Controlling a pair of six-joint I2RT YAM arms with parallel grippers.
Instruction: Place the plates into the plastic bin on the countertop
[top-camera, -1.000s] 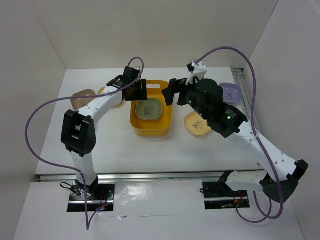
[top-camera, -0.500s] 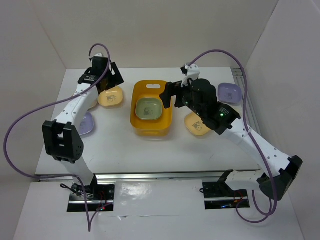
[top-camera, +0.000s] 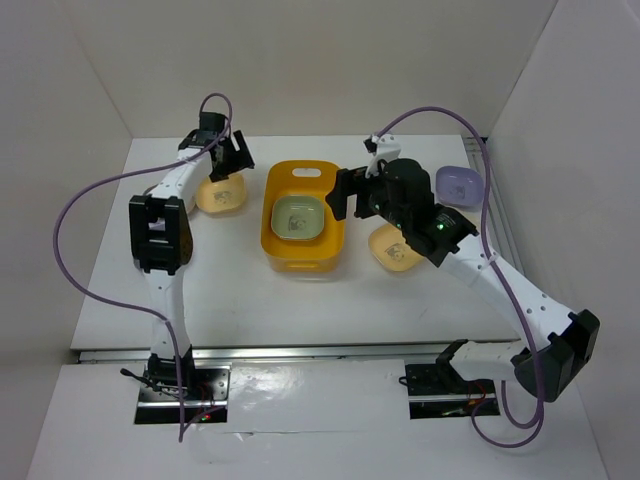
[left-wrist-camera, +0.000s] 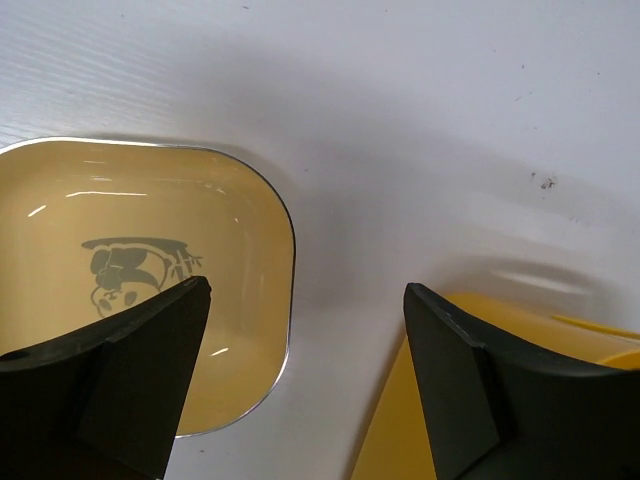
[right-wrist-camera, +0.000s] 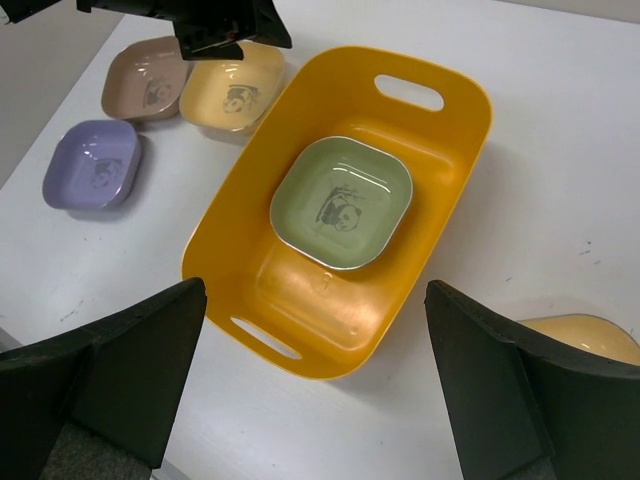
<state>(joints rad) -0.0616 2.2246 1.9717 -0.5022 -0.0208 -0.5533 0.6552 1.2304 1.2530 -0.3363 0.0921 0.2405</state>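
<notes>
The plastic bin (top-camera: 305, 258) is set lengthwise at the middle of the countertop (top-camera: 240, 290), with a handle slot (top-camera: 306, 172) cut in its far end. In the right wrist view a second slot (right-wrist-camera: 265, 338) is seen in the near end. A single green plate (top-camera: 298, 217) is held in the bin. It lies flat and right way up on the floor, towards the far end, and its centre mark is turned upward.

The other plates are spread on the countertop outside the bin. A yellow plate (top-camera: 222, 193) is placed just beside the bin's left wall. A taupe plate (right-wrist-camera: 140, 78) is set against the yellow plate's outer side, and a lavender plate (right-wrist-camera: 92, 165) lies near both. To the right of the bin a pale yellow plate (top-camera: 388, 255) is partly covered by the right arm. A second lavender plate (top-camera: 460, 185) is found near the far right edge, well apart from the bin.

The left gripper (top-camera: 228, 160) is held over the yellow plate's corner nearest the bin. Its jaws are spread wide and nothing is held between them; one finger (left-wrist-camera: 130, 370) is seen over the plate and the other over the bin's rim. Whether the plate is touched cannot be told.

The right gripper (top-camera: 340, 192) is poised above the bin's right side. Its jaws are likewise wide apart, and nothing is gripped.
</notes>
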